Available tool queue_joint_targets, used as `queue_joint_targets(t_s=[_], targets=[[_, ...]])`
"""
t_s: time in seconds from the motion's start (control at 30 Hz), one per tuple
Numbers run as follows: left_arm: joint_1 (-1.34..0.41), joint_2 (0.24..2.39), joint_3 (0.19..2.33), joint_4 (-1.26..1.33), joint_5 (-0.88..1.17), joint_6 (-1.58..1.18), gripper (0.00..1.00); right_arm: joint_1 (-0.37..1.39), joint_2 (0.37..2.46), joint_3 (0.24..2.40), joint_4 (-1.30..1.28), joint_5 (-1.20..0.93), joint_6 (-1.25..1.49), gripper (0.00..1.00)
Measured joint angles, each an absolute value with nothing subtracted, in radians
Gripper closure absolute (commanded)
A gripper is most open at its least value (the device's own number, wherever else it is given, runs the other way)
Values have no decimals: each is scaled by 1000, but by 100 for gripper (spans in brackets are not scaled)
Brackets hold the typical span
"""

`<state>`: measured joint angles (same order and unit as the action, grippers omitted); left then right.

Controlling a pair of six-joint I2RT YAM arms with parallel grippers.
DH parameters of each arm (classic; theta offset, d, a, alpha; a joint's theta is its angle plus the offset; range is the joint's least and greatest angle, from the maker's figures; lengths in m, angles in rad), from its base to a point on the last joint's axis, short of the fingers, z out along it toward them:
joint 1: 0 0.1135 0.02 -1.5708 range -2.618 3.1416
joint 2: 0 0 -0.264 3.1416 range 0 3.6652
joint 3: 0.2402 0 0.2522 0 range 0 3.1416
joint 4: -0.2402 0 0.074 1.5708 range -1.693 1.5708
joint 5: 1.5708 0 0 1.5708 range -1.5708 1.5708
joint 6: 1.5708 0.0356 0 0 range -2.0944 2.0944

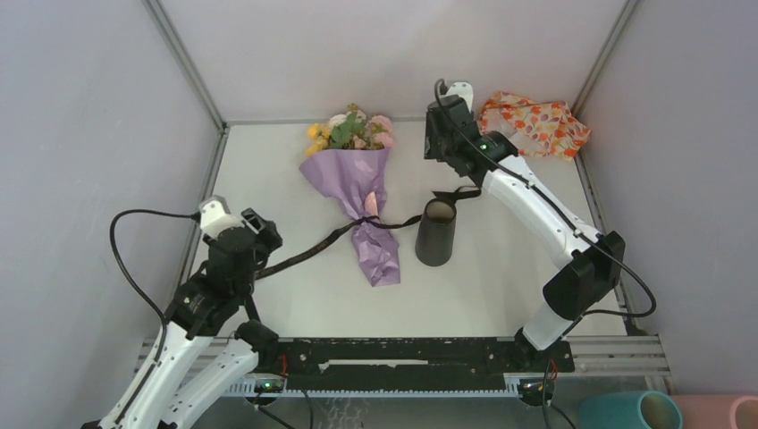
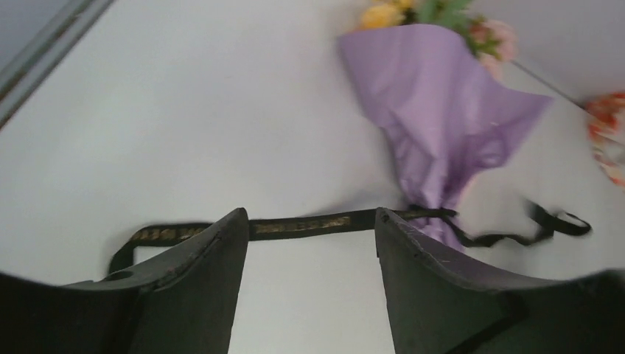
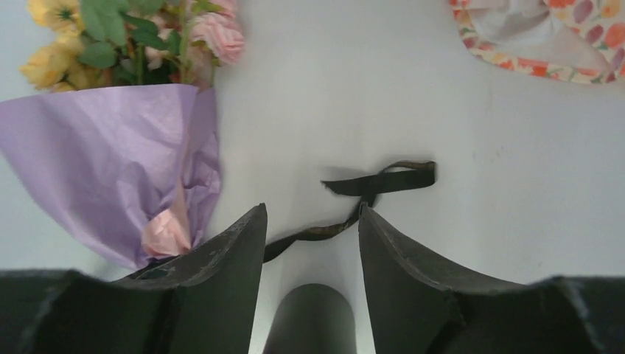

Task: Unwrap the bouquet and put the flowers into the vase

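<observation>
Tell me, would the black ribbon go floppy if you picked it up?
Probably floppy: the black ribbon lies thin, flat and wavy. Likely very light too. It looks wrapped round the bouquet, so tugging might drag that along.

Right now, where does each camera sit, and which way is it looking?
Top external: above and behind the robot, looking down on the table; left arm and right arm show.
Left wrist: on the left arm, facing across at the bouquet and ribbon; open left gripper shows.
Right wrist: on the right arm, looking down past the vase; open right gripper shows.
Shared: both wrist views catch bouquet and ribbon.
</observation>
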<state>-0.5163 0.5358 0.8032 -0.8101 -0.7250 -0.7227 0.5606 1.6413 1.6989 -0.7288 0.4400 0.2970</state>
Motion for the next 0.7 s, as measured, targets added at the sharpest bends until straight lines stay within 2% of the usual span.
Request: queue_joint_targets(t_s=[0.1, 0.2, 0.4, 0.7], targets=[[-516, 544, 778, -660, -602, -651, 50, 604, 1626, 1699, -712, 443, 293, 42], [-516, 595, 725, -498, -457, -616, 56, 635, 1583, 1682, -674, 415, 293, 42], [-522, 847, 593, -186, -205, -605, 60, 704, 1462, 1627, -609, 331, 294, 42], [-552, 1171, 606, 38, -57, -600, 67, 766, 1447, 1573, -569, 235, 302, 42]])
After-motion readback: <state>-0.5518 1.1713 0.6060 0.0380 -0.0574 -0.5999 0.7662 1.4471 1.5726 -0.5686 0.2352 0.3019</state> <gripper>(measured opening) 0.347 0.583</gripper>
